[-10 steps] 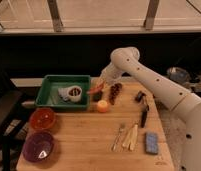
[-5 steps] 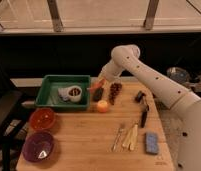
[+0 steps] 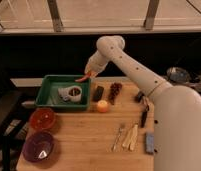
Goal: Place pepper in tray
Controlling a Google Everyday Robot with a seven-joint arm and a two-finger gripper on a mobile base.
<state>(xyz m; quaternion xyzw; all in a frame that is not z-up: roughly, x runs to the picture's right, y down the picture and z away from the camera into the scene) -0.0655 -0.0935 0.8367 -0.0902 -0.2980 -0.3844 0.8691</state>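
The gripper (image 3: 89, 75) hangs above the back right corner of the tray (image 3: 46, 90), at the end of a smooth white arm (image 3: 129, 65) that bends down from the right. Its fingers are closed on the pepper (image 3: 83, 78), a slim, curved red-orange pod whose pointed end sticks out to the left, in the air just over the tray's rim. The tray is a rectangular green plastic one with sloping sides, sitting at the back left of the pale wooden table (image 3: 89, 140); inside it lies a white cup (image 3: 71, 93) with a dark opening. Just right of the tray is a small dark block (image 3: 97, 93), then a dark red bumpy strip (image 3: 114, 91). A round orange-yellow ball (image 3: 102, 105) rests in front of the block. In front of the tray, near the left edge, stand a round orange bowl (image 3: 43, 118) and, nearer still, a round purple bowl (image 3: 39, 147). Pale utensils (image 3: 126, 136) lie toward the right front.
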